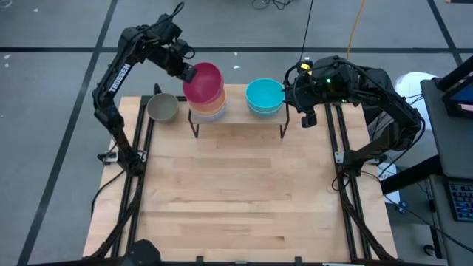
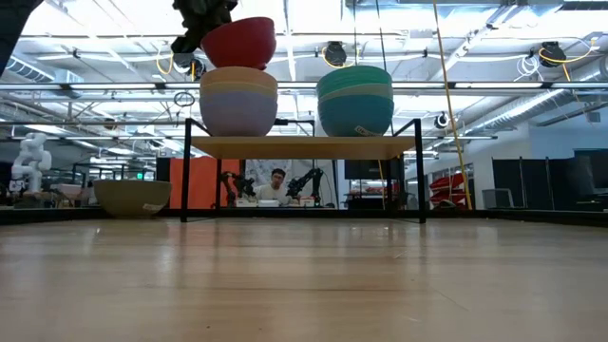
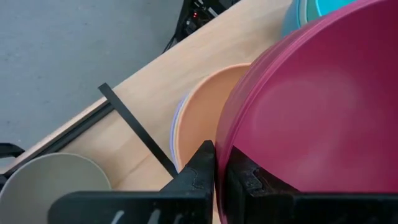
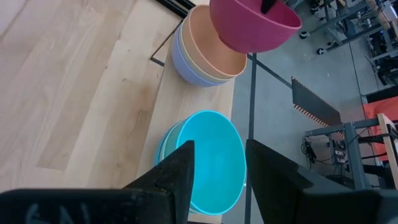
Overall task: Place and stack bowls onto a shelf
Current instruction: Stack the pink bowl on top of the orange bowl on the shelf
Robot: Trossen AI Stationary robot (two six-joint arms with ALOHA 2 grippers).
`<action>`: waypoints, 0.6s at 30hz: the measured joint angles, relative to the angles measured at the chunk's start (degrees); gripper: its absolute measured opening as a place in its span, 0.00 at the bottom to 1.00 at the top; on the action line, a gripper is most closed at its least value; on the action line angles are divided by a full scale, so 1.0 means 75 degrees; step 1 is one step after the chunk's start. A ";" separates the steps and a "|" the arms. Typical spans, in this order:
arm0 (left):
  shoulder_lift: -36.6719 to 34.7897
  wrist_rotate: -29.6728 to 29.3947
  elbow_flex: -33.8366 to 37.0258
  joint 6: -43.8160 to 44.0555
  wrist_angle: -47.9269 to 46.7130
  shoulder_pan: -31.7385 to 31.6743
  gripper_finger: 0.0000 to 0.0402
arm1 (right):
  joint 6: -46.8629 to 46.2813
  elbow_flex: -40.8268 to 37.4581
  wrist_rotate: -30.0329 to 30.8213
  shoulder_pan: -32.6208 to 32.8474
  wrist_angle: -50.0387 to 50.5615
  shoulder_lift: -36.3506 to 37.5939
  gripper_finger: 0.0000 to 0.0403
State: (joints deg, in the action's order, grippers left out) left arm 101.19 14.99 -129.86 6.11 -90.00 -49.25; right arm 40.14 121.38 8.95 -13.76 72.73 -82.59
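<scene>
The left gripper (image 1: pixel 186 70), at upper centre-left of the high view, is pinched nearly shut on the rim of the magenta bowl (image 1: pixel 203 81), one finger inside the wall and one outside. It holds the bowl just above the left stack (image 2: pixel 237 100), whose top bowl is orange (image 3: pixel 199 112) over periwinkle ones. In the low view no gap shows between the bowl and the stack, and it sits slightly tilted.

The main risk is that tilt: released like this, the bowl could land on one edge, fail to nest and rock off the stack, or nudge the stack toward the back edge of the shelf (image 2: pixel 304 146) (the board is narrow). A rim grip this thin could also slip if the bowl drags on the orange one.

The right gripper (image 4: pixel 214 171) hangs with jaws partly open and empty over the cyan stack (image 1: pixel 264 96) at the shelf's right end. An olive-grey bowl (image 1: pixel 162 108) waits on the table (image 1: pixel 236 192), left of the shelf, close to the left arm's path.
</scene>
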 joint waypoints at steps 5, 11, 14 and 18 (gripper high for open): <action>0.0000 -0.0431 0.0000 0.0061 -0.0002 0.0012 0.02 | 0.0000 0.0000 0.0000 -0.0001 0.0096 0.0000 0.34; 0.0000 -0.0596 0.0003 0.0207 0.0000 0.0032 0.02 | 0.0000 0.0001 0.0001 -0.0002 0.0209 0.0000 0.34; -0.0001 -0.0593 0.0027 0.0261 0.0006 0.0092 0.02 | 0.0000 0.0000 0.0001 -0.0002 0.0259 0.0000 0.34; -0.0013 -0.0602 0.0419 0.0357 0.0002 0.0247 0.02 | -0.0001 0.0000 0.0000 -0.0001 0.0347 0.0001 0.34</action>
State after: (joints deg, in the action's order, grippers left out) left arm 101.09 10.48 -126.72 8.79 -89.98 -47.40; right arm 40.13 121.38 8.95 -13.76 75.33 -82.58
